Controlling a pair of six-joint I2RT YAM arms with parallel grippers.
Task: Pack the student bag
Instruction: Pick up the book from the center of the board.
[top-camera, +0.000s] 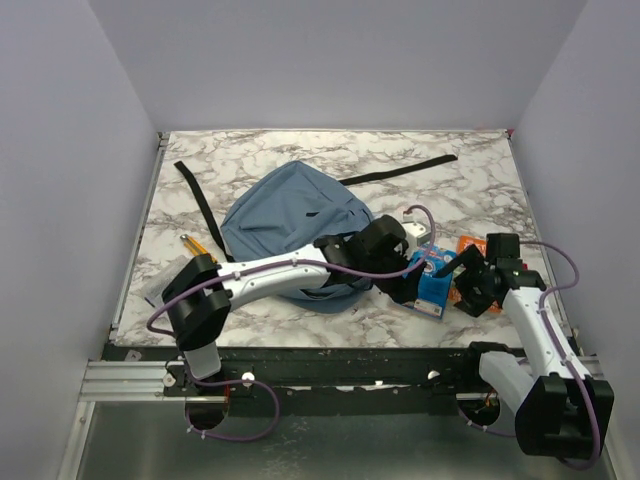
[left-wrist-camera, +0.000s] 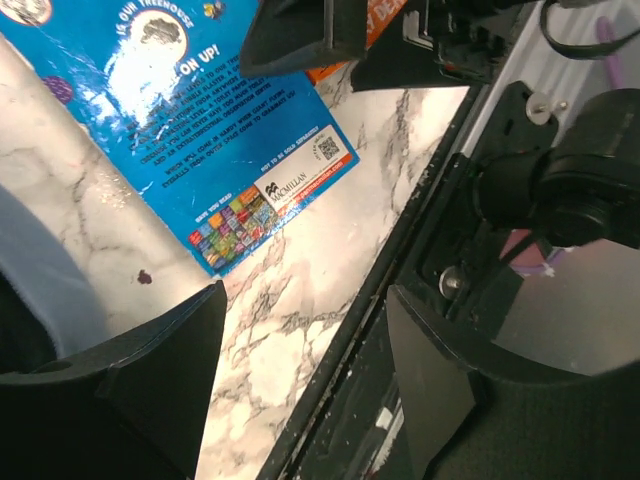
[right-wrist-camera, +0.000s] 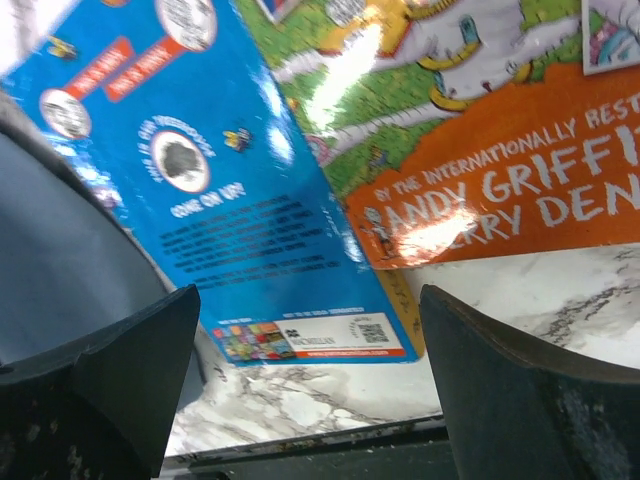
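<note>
Student bag is seen lying near the middle of the marble table. Its dusty-blue body is slack, and its black straps are spread toward the far left and the far right of the surface. The near edge of the student bag is crossed by the left arm, which is stretched over to the right.

The left gripper is held partly open above the table, and nothing is found between its fingers. A blue book is placed just beside the bag on its right side, with the back cover and barcode turned up. An orange book partly covers it.

The right gripper is spread wide, over both books, and nothing is gripped by it. In the top view the two grippers are seen close together, with the blue book between them. A thin yellow object is seen just left of the bag; what it is cannot be told.
</note>
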